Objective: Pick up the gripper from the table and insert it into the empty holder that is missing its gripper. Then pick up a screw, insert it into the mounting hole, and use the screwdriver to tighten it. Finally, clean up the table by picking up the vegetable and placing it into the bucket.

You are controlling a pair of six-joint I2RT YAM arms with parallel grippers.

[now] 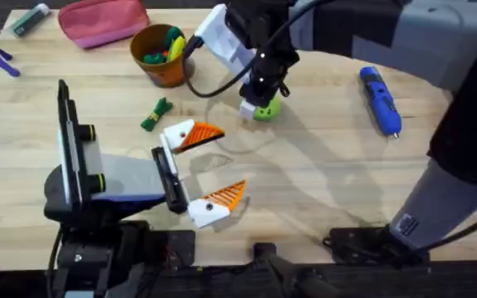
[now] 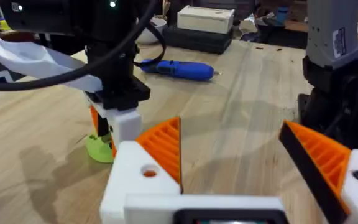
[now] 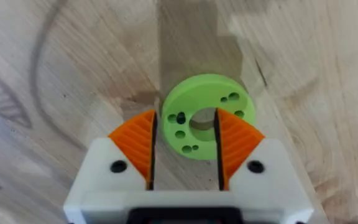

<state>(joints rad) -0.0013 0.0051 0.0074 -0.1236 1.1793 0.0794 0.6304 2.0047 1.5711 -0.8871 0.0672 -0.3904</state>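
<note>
My right pincer (image 3: pixel 185 146) stands straight down over the green disc (image 3: pixel 207 115), its orange tips straddling the near rim with a gap showing, not yet clamped. My left pincer (image 1: pixel 204 168) lies wide open and empty beside it, both tips apparently fitted. The screwdriver (image 1: pixel 380 100) waits well off to its far side; I judge the screw step is underway, calling next for a careful close
</note>
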